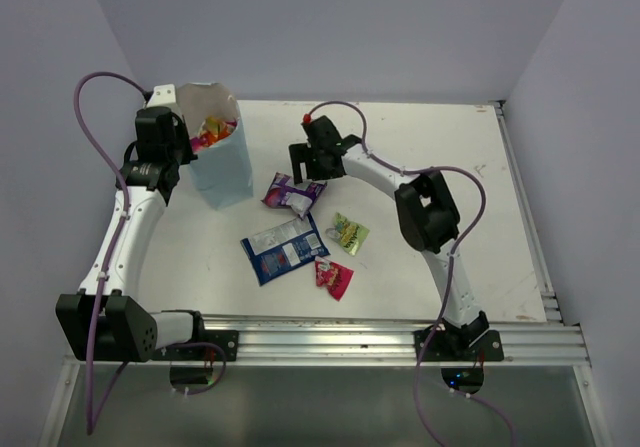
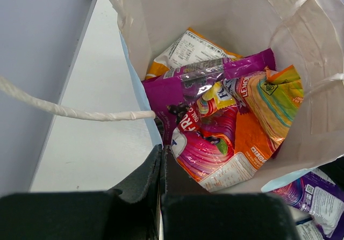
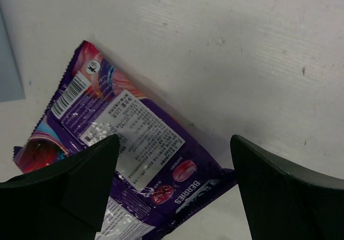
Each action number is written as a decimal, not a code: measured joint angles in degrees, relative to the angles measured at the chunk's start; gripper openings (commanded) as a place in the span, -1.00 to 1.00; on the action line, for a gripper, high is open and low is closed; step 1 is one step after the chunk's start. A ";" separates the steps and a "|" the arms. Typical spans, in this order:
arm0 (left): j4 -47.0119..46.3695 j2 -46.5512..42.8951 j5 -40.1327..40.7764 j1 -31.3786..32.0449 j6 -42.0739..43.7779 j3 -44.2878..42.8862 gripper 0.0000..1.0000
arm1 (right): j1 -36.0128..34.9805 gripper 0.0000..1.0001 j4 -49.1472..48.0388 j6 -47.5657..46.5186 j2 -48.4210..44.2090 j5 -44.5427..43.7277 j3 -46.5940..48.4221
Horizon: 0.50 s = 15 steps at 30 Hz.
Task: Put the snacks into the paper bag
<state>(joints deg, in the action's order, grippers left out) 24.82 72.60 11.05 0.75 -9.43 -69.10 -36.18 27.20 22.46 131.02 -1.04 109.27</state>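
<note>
Hovering the right gripper (image 3: 172,148), spread wide and empty, just above the purple packet (image 3: 134,143) flat on the table (image 3: 242,46) near the paper bag (image 1: 225,167), while pinching its rim with the closed left gripper (image 2: 161,170). Probably needing a wrist turn to straddle the narrow width before lowering. Lying diagonally, barcode end of the long axis pointing toward the bag.

1. The left arm (image 1: 120,235) stretches forward along the left side, its wrist turned downward.
2. The left gripper (image 2: 162,162) has its fingers pressed together, pinching the wall of the paper bag (image 1: 228,167).
3. The right arm (image 1: 428,215) is folded at the elbow, with the forearm reaching leftward.
4. The right gripper (image 3: 172,143) points down, its jaws spread wide and holding nothing.
</note>
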 measured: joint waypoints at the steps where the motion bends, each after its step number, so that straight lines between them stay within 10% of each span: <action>1: 0.00 0.00 0.09 -0.02 0.00 0.00 -1.00 | -0.04 0.75 0.98 -0.15 0.52 0.26 0.00; 10: 0.00 0.04 0.09 -0.37 0.00 0.00 -1.00 | 0.35 0.47 6.78 -1.66 0.83 0.61 0.79; 15: -0.09 0.15 0.09 -0.37 0.00 0.00 -1.00 | 0.35 0.01 11.21 -2.73 0.85 0.96 2.27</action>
<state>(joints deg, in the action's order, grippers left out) 24.73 72.75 11.14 0.38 -9.43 -69.10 -35.83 38.41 19.73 131.87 -0.08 111.55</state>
